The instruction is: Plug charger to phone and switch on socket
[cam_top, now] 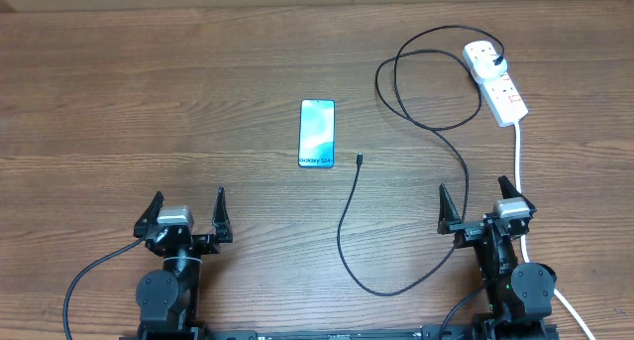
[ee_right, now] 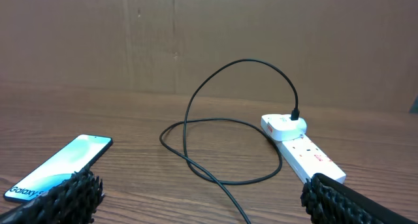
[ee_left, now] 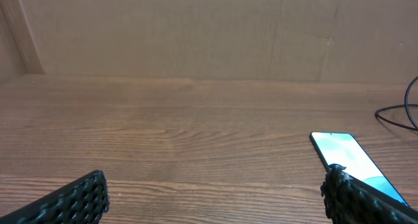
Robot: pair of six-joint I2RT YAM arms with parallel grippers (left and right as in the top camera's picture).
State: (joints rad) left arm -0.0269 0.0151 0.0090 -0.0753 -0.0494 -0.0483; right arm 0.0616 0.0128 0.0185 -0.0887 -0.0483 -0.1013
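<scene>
Wooden table holds the phone. The charger tip lies just beside the phone, easy to plug in. The socket sits farther off. Left gripper and right gripper gape wide, holding nothing.

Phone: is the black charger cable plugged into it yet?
No, the charger's connector tip lies loose beside the phone, with a gap between them.

phone: flat, screen lit teal. charger: plugged into white socket; connector tip loose, just beside phone.
</scene>
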